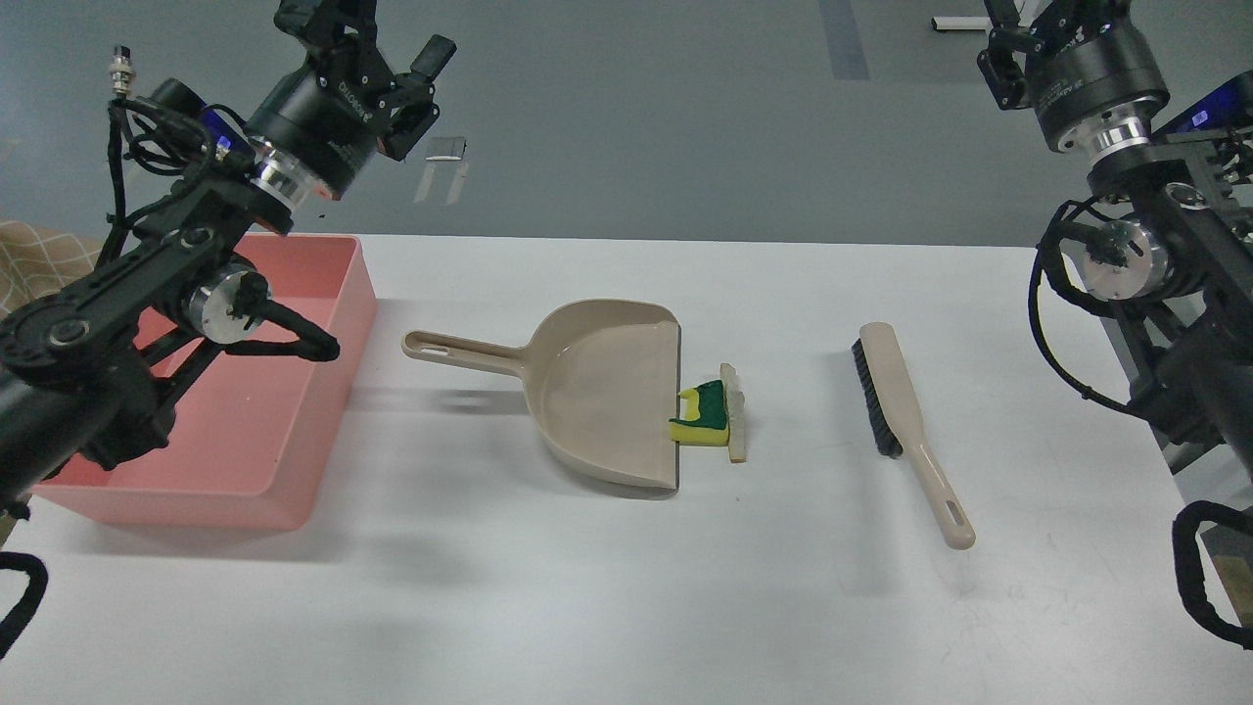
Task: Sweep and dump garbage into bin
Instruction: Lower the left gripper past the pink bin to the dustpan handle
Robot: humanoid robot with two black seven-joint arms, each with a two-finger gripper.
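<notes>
Brush (903, 423) lies handle-near; garbage (713, 411) at dustpan (597, 387) lip; bin (250, 392) left. Left gripper (392, 54) spread, empty; right gripper (1018, 39) open too.

A beige dustpan (597, 392) lies flat in the middle of the white table (626, 607). Its long handle points left and its open mouth faces right. To the right, well apart from it, lies a beige brush (905, 426) with black bristles. The brush's handle points toward the near edge.
</notes>
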